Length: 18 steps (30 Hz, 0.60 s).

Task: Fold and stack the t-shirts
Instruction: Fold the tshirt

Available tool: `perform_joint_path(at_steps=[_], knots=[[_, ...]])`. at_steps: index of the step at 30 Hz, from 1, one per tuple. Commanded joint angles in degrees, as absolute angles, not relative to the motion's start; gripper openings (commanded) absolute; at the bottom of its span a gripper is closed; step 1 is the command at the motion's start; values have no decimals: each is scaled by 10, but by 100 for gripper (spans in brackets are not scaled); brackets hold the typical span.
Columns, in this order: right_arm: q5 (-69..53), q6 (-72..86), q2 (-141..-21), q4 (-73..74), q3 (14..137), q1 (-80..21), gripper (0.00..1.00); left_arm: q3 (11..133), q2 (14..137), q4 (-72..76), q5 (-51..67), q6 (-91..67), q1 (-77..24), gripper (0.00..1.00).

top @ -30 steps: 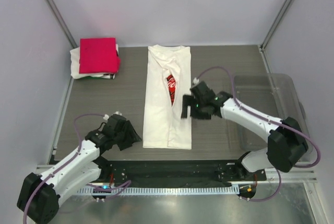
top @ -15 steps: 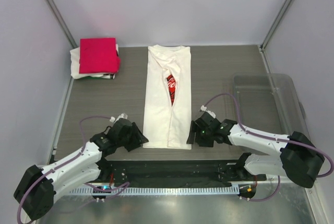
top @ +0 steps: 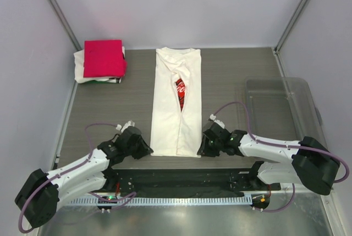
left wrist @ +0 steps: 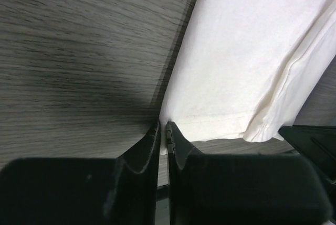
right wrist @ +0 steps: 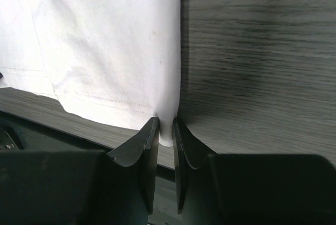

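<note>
Starting at the far left corner of the tabletop (top: pixel 132 98), a folded crimson shirt (top: pixel 103 58) lies on a folded white shirt (top: pixel 80 69). The lower one's edges peek out on the left and near sides. This stack sits close to the left edge and well apart from everything else, with a broad strip of bare wood between it and the middle.

Near the front, the left gripper (top: pixel 147 151) lies low at the near left corner of the long white shirt (top: pixel 190 115). In the left wrist view its jaws are pressed almost together right on the hem corner, pinching the cloth. Open tabletop lies to the left of it and beyond.

The long white shirt is folded into a narrow strip running from the far edge toward the near edge down the middle of the tabletop. Its two side flaps meet along a seam where a red print (top: pixel 180 90) shows through. The hem stops just short of the black base rail (top: pixel 181 178).

The right gripper (top: pixel 201 147) sits at the hem's near right corner. The right wrist view shows its jaws closed on a tab of white cloth. Bare tabletop stretches to its right, up to a clear tub (top: pixel 286 90) that hangs over the right edge.
</note>
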<state>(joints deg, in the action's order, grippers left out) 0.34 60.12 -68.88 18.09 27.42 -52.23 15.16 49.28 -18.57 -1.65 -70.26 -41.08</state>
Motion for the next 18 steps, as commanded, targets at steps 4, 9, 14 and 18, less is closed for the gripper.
perform_joint_path(at_steps=[4, 9, 14, 18], knots=[[23, 609, -686, 199, 256, -527, 20, 134, 492, -190, -38, -702, -418, 1], [28, 615, -672, 214, 251, -527, 21, 130, 479, -191, -37, -715, -425, 0], [27, 619, -658, 218, 247, -527, 20, 127, 469, -192, -40, -725, -433, 0], [27, 621, -651, 220, 241, -527, 18, 128, 465, -196, -41, -734, -441, 0]])
